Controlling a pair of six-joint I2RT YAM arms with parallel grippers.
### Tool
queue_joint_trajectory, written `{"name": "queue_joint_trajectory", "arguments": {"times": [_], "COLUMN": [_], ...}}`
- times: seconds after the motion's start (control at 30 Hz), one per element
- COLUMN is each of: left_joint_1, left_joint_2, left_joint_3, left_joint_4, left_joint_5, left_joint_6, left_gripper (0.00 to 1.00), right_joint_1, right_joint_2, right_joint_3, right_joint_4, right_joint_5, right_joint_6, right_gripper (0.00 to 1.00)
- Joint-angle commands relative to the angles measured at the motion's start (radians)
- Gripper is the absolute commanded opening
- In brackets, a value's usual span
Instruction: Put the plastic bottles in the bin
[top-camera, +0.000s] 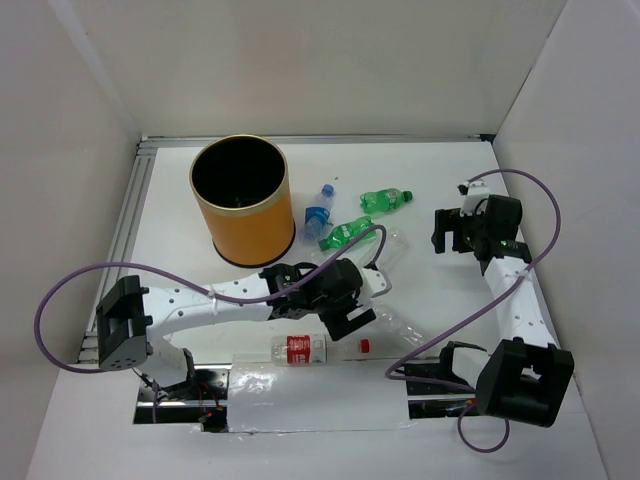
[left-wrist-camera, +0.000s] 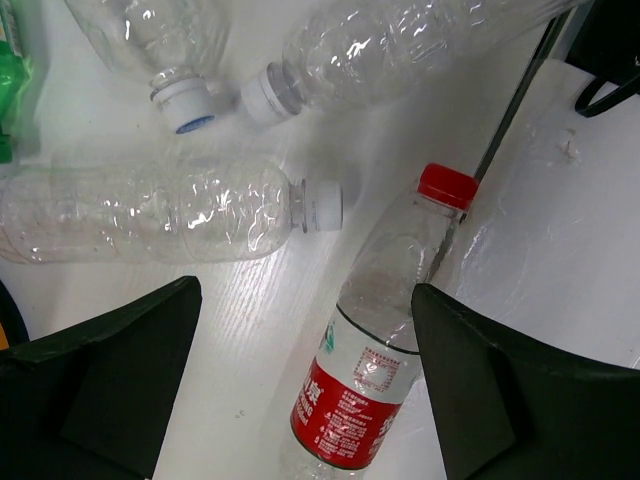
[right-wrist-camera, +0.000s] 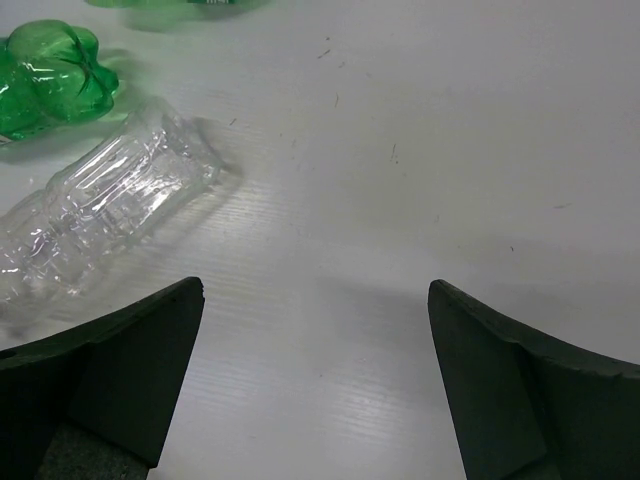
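Note:
The orange bin stands at the back left. A clear bottle with red label and red cap lies near the front edge. My left gripper hovers open over it. In the left wrist view this bottle lies between the spread fingers, untouched, with plain clear bottles beyond. Two green bottles and a blue-label bottle lie right of the bin. My right gripper is open and empty above bare table, with a clear bottle and a green one to its left.
White walls close the table at the back and sides. A metal rail runs along the left edge. A shiny taped strip covers the front edge. Purple cables loop off both arms.

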Motion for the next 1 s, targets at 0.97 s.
{"name": "queue_joint_trajectory", "arguments": {"times": [0.97], "left_joint_1": [0.470], "left_joint_2": [-0.530], "left_joint_3": [-0.233], "left_joint_4": [0.193], "left_joint_5": [0.217], "left_joint_6": [-0.289], "left_gripper": [0.99], "right_joint_1": [-0.015], "right_joint_2": [-0.033], "right_joint_3": [-0.024], "right_joint_4": [-0.006], "right_joint_5": [-0.196], "right_joint_6": [-0.046], "right_gripper": [1.00]}}
